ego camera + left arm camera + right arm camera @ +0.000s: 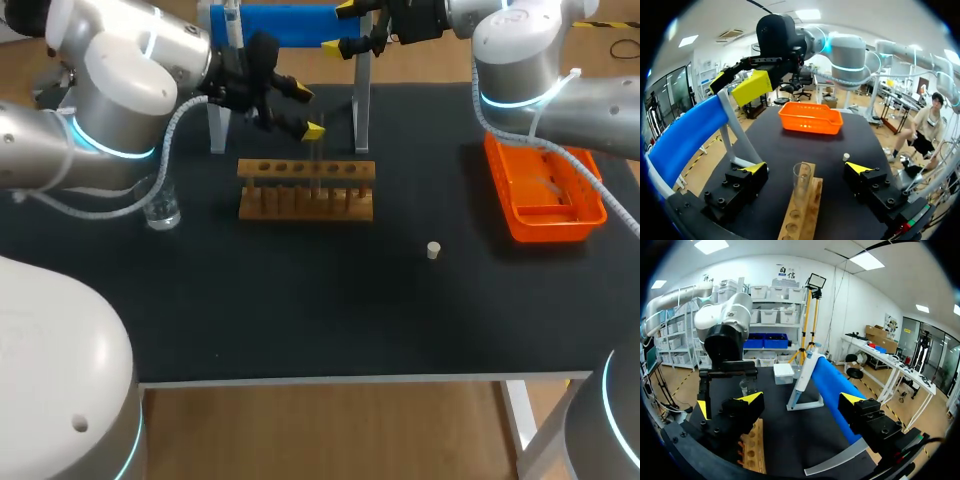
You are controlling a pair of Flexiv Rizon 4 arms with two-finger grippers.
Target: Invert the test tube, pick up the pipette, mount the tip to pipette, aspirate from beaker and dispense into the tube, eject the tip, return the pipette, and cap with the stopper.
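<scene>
L fingers [752, 168] & R fingers [751, 399] wide apart, empty; test tube [801, 186] vertical, mouth up, betw. L pair

Orange tray [552, 228], white pipette [290, 25], tan wooden rack [306, 200], black table [330, 310], white stopper [433, 250].

Probably a lab: test-tube rack [306, 188], glass beaker [162, 210].

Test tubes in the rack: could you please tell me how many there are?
1: a tube upright in the rack, between the open left fingers; none seems hidden.
</scene>
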